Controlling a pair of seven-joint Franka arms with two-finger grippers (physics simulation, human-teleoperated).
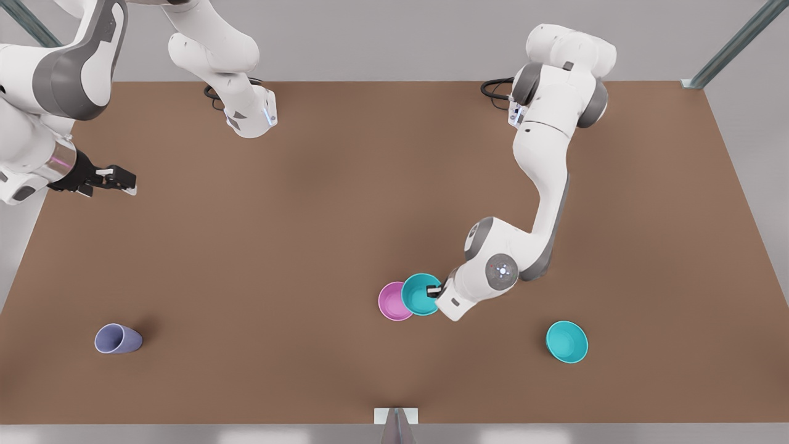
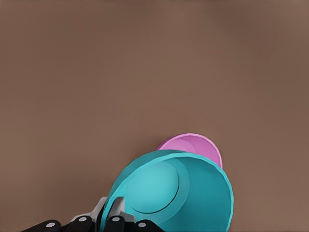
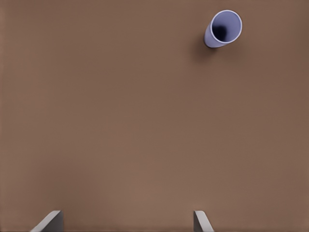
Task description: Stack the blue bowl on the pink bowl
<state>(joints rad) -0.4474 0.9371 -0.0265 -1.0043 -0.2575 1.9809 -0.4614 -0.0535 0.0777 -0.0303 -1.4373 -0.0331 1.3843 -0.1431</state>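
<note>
My left gripper (image 1: 436, 291) is shut on the rim of the blue bowl (image 1: 421, 294), a teal bowl near the table's front middle. The bowl overlaps the side of the pink bowl (image 1: 393, 301) that faces the front view's right. It is off centre, not nested. In the left wrist view the blue bowl (image 2: 174, 193) is large in front of the pink bowl (image 2: 193, 145), with my left gripper (image 2: 110, 213) clamped across its rim. My right gripper (image 1: 123, 182) waits open at the front view's far left, its fingertips (image 3: 50, 222) spread wide above bare table.
A second teal bowl (image 1: 566, 341) sits alone toward the front view's right. A lavender-blue cup (image 1: 117, 339) stands upright at the front left, also seen as the cup (image 3: 223, 28) from the right wrist. The brown table (image 1: 308, 216) is bare elsewhere.
</note>
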